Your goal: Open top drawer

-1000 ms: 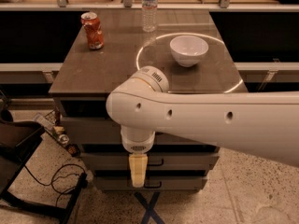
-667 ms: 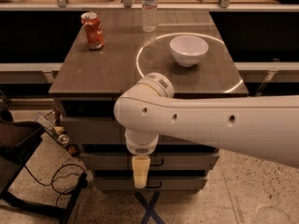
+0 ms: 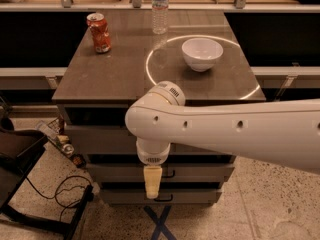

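Observation:
The top drawer (image 3: 97,139) is the tallest grey front just under the cabinet's brown top, and it looks closed. Its handle is hidden behind my white arm (image 3: 225,131), which crosses in front of the cabinet from the right. My gripper (image 3: 152,181) hangs pointing down from the wrist, in front of the middle drawer (image 3: 205,172) and below the top drawer's front. The bottom drawer (image 3: 195,196) shows its dark handle (image 3: 163,198) just under the gripper's tip.
On the cabinet top (image 3: 115,69) stand a red soda can (image 3: 99,32), a clear water bottle (image 3: 160,6) and a white bowl (image 3: 202,53). A dark chair (image 3: 20,151), floor clutter (image 3: 62,144) and black cables (image 3: 55,189) lie left of the cabinet.
My arm and gripper have shifted slightly to the right and a touch lower. The drawers have not moved.

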You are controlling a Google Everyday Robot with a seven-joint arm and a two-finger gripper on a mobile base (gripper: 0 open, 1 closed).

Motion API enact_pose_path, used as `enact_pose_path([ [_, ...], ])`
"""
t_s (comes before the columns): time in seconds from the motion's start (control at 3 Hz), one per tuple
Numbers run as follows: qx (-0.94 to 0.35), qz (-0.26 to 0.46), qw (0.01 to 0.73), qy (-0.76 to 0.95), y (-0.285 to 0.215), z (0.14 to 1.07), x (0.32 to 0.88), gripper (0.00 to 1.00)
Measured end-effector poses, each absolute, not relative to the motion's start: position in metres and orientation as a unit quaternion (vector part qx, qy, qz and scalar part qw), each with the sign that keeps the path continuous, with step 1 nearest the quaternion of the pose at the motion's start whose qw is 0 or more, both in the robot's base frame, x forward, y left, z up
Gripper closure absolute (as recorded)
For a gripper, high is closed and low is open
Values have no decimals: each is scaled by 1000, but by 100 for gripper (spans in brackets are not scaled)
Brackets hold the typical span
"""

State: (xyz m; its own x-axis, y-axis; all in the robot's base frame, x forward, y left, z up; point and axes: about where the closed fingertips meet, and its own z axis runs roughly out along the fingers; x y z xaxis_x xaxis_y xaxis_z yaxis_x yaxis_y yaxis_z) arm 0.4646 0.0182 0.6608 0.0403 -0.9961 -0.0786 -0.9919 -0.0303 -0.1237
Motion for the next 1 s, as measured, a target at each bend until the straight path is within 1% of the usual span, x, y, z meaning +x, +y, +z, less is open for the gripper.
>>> enact_pose_path([
  [0.67,-717,-15,58,695,-7,632,477,0],
  [1.0,-717,-15,58,695,-6,633,477,18],
])
